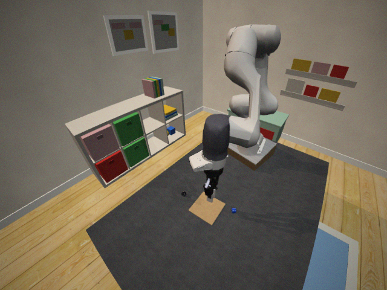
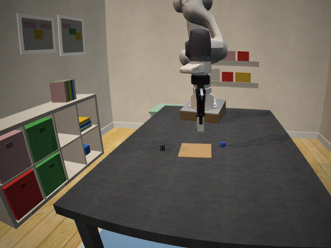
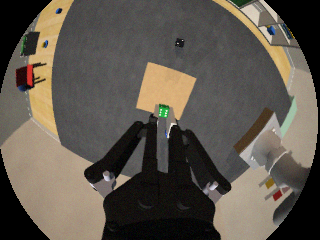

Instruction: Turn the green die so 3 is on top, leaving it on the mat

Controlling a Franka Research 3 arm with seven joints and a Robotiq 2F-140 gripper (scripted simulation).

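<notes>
My gripper (image 1: 210,197) (image 2: 199,128) (image 3: 162,111) is shut on the small green die (image 3: 163,111) and holds it in the air above the middle of the tan mat (image 1: 206,211) (image 2: 195,151) (image 3: 167,86). The mat lies flat on the dark table. In the top and exterior views the fingers hide almost all of the green die, and I cannot read its top face. A black die (image 1: 184,193) (image 2: 162,148) (image 3: 179,43) lies on the table to the left of the mat. A blue die (image 1: 233,210) (image 2: 222,144) lies on the table to the right of the mat.
The dark table (image 2: 186,192) is wide; the robot's base (image 2: 202,113) stands on a block at its far edge. A white shelf unit (image 2: 45,144) with coloured bins stands on the floor to the left, off the table.
</notes>
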